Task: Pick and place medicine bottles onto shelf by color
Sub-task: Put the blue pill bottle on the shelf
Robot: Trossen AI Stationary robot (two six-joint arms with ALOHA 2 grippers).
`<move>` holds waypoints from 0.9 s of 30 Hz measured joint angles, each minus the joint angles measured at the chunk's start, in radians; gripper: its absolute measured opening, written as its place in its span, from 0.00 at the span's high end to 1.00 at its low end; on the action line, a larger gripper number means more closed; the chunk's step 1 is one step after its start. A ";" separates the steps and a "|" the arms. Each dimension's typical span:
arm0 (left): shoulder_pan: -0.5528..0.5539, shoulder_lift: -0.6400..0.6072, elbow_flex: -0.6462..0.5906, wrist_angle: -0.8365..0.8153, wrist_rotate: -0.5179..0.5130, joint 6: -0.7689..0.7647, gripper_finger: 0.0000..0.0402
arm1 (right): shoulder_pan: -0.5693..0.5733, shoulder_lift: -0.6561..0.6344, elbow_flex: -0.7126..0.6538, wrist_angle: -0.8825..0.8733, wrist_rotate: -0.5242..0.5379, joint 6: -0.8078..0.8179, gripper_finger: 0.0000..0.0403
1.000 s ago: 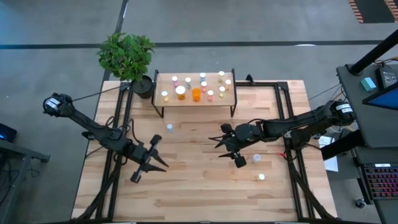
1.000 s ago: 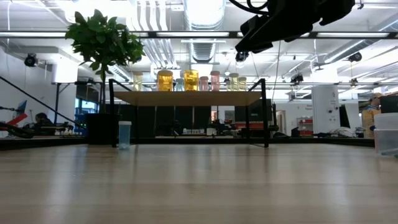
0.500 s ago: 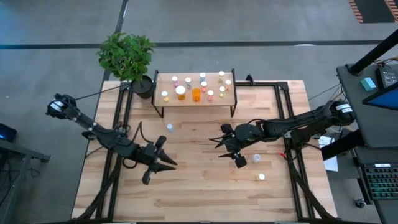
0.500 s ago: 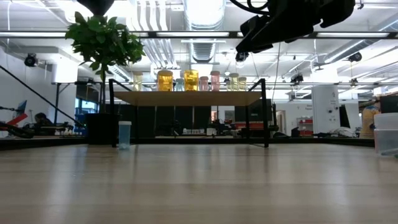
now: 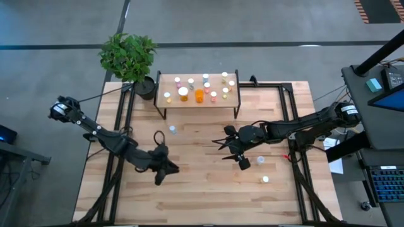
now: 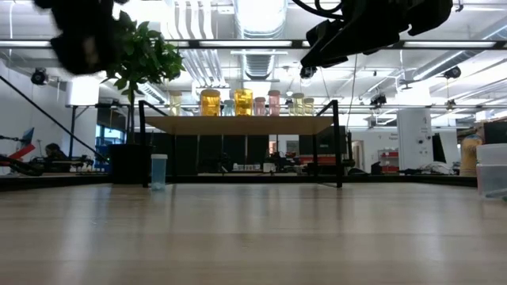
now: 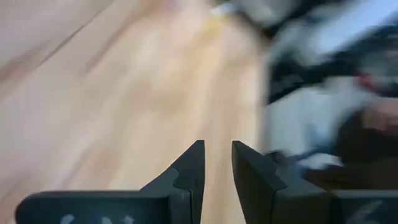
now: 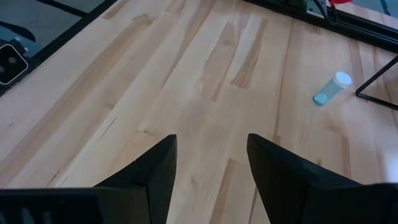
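The shelf (image 5: 192, 103) stands at the table's far side on thin black legs, with several small bottles on its top, among them an orange one (image 5: 199, 95). A bluish bottle (image 5: 172, 129) stands upright on the table in front of the shelf's left end; it also shows in the right wrist view (image 8: 328, 89) and in the low view (image 6: 158, 171). Two more bottles (image 5: 260, 161) (image 5: 265, 179) rest on the table's right part. My right gripper (image 5: 226, 146) hovers open over the table's middle, holding nothing. My left gripper (image 5: 169, 168) is over the table's left-middle; its fingers (image 7: 193, 168) stand a narrow gap apart and hold nothing.
A potted plant (image 5: 129, 57) stands at the table's far left corner beside the shelf. Black frame rails (image 5: 120, 126) run along the left and right sides of the table. Bare wood lies between the two grippers and along the near edge.
My left arm has swung toward the table's right, carrying its gripper closer to the middle and slightly toward the near edge; it now shows as a dark blur at the low view's upper left. My right arm and the bottles have kept still.
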 joint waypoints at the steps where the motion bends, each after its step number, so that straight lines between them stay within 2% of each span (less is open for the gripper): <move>1: 0.000 0.008 0.009 -0.078 -0.017 -0.060 0.84 | 0.000 0.000 0.000 0.000 0.000 0.000 0.54; 5: 0.004 0.060 0.018 -0.291 -0.161 -0.181 0.84 | 0.000 0.000 0.000 0.000 0.000 0.000 0.54; 13: 0.050 0.238 -0.010 -0.335 -0.464 -0.156 0.84 | 0.000 0.000 0.000 0.000 0.000 0.000 0.54; 18: 0.084 0.348 -0.012 -0.329 -0.488 -0.155 0.84 | 0.000 0.000 0.000 0.000 0.000 0.000 0.54; 23: 0.093 0.400 -0.019 -0.277 -0.485 -0.155 0.84 | 0.000 0.000 0.000 0.000 0.000 0.000 0.54; 27: 0.095 0.418 -0.033 -0.230 -0.486 -0.155 0.77 | 0.000 0.000 0.000 0.000 0.000 0.000 0.54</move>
